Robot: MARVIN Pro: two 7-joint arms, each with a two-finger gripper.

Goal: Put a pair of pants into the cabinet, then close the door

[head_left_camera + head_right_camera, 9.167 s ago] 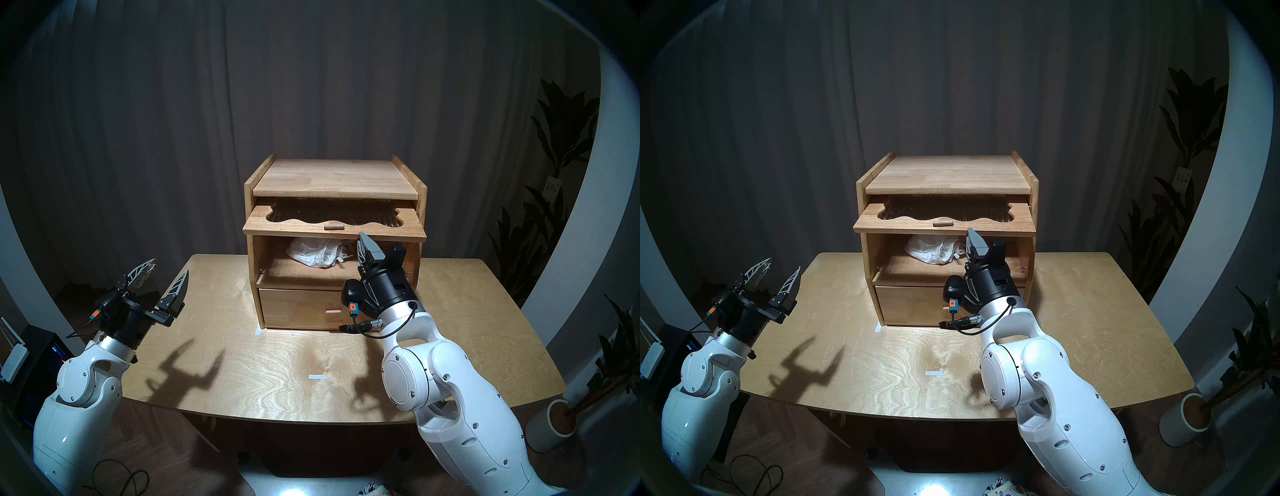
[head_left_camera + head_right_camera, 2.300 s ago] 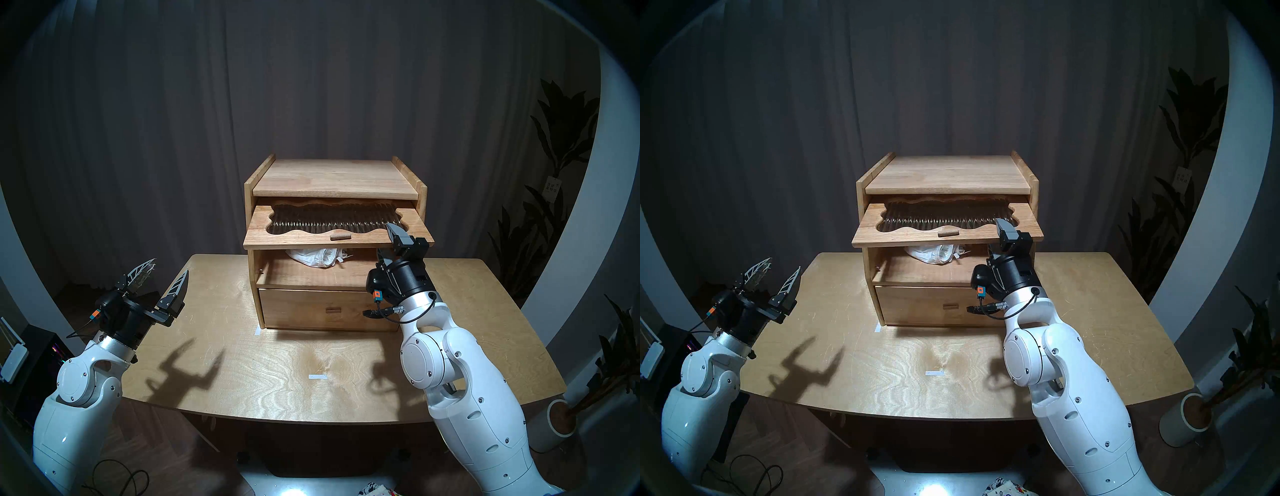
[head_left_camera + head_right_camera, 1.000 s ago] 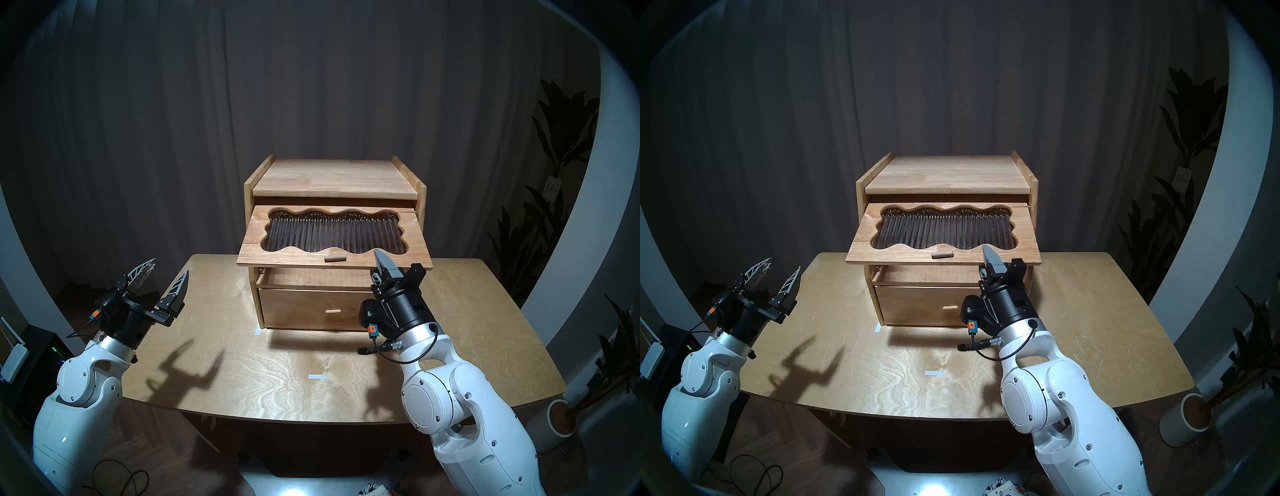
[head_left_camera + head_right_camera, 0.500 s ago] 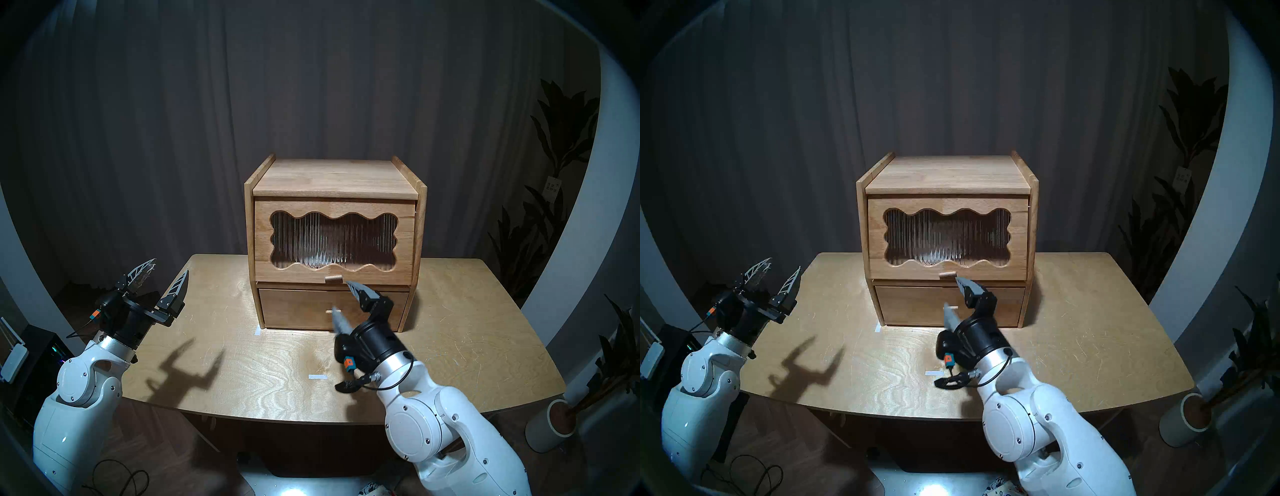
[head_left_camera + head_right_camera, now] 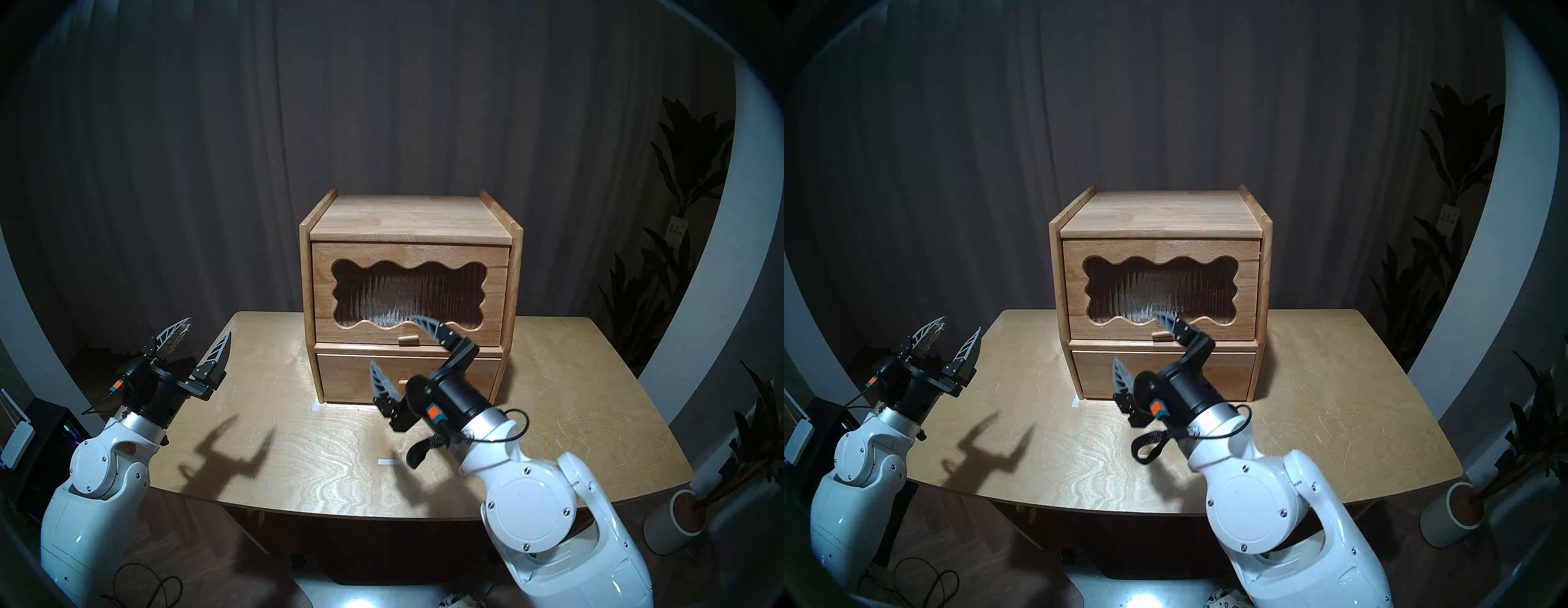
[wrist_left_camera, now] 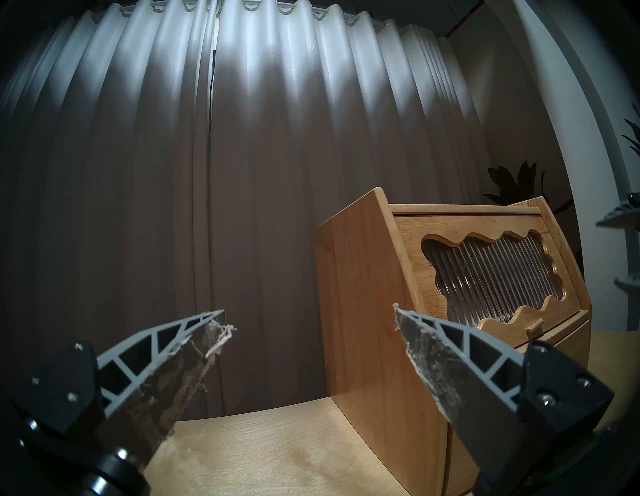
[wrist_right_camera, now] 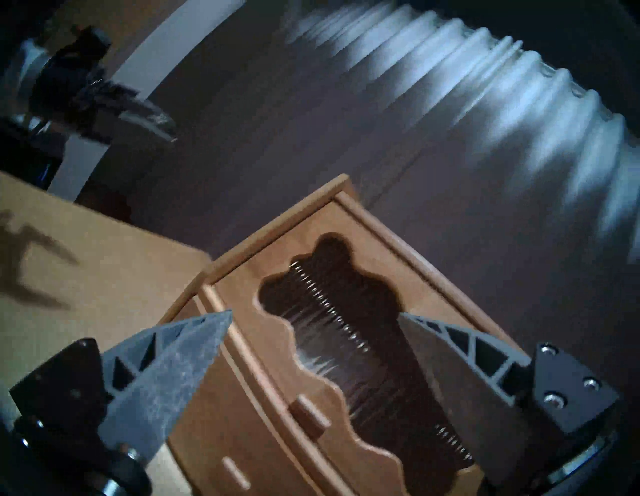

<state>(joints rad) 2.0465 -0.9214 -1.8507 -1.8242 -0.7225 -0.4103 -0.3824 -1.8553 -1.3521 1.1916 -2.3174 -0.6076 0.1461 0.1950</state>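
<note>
The wooden cabinet [image 5: 407, 216] stands at the back of the table. Its door [image 5: 407, 252], with the wavy window of ribbed glass, hangs down flat against the front, knob [image 5: 408, 339] at the bottom. The pants show only as a pale blur [image 5: 387, 314] behind the glass. My right gripper [image 5: 393, 340] hovers open just in front of the knob, turned on its side and touching nothing. In the right wrist view the right gripper [image 7: 315, 312] frames the door [image 7: 363, 242]. My left gripper [image 5: 208, 326] stands open and empty over the table's left edge, far from the cabinet [image 6: 363, 311].
Under the door sits the plain drawer front [image 5: 352, 378], pushed in. Bare table [image 5: 297, 446] lies between the arms, with a white tape mark [image 5: 388, 462] near the middle. A potted plant [image 5: 679, 513] stands on the floor at the right. A dark curtain hangs behind.
The door has swung down from half raised to flat against the cabinet, hiding the pants. My right gripper opened, let go of it, drew back toward me and rolled sideways. The left arm stayed still.
</note>
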